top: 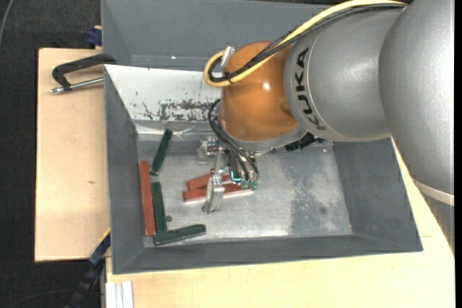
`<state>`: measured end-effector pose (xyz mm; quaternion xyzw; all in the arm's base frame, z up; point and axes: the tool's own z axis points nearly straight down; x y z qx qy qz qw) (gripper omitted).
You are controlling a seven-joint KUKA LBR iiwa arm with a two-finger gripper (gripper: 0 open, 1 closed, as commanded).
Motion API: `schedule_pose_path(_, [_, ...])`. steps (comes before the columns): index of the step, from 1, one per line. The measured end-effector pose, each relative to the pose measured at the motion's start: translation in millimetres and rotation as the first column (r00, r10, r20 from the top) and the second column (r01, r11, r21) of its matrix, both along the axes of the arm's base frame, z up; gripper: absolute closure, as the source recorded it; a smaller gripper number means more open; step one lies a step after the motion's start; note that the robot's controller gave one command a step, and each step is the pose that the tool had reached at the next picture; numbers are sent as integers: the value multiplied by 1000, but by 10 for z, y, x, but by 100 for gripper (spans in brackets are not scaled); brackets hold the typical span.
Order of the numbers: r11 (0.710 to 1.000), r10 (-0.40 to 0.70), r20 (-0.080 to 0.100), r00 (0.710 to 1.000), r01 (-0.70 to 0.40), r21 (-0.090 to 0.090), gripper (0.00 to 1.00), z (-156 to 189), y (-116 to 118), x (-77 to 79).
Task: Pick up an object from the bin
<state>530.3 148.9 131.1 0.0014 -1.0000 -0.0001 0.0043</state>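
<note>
Camera view: the gripper is seen over red-brown bars at mid-floor of the bin; whether it is open or closed cannot be told. Free floor is found to the right, and sticks are laid along the left wall.

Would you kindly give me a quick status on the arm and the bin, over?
Gripper low over red-brown flat pieces, middle of bin floor. Green sticks and long red bar lie toward the view's left, apart from it.
</note>
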Motion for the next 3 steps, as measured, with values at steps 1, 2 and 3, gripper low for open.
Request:
schedule_pose_path(1, [1000,-9,7,1000,9,0,0,-608,-502,47])
schedule_pose_path(2, [1000,-9,9,1000,9,1,100,-603,-498,53])
schedule_pose_path(3, [999,33,15,999,-33,2,100,1077,-517,65])
